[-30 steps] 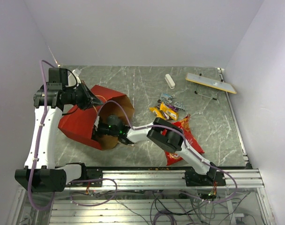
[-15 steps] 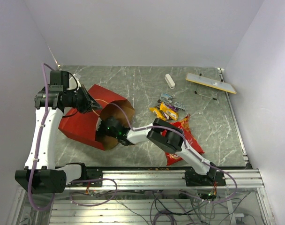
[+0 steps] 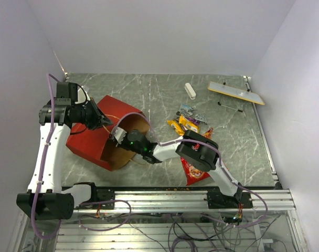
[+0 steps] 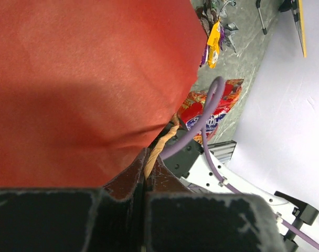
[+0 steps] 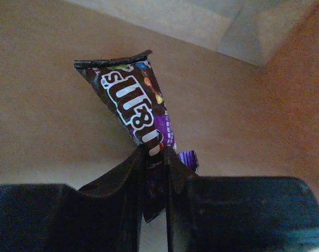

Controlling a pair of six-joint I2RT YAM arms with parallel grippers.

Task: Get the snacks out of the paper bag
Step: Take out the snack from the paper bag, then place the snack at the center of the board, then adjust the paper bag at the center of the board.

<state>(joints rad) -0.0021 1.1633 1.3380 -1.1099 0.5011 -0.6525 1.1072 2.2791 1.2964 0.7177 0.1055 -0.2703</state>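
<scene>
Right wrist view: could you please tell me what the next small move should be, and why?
Probably draw the right gripper back out of the paper bag: its jaws are shut on the purple candy bar inside it, and the left gripper holds the handle.

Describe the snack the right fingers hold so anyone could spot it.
Find the red paper bag, left on the table. Inside its brown mouth, the right fingers pinch a dark purple packet with white lettering, unlike the yellow bars outside.
</scene>
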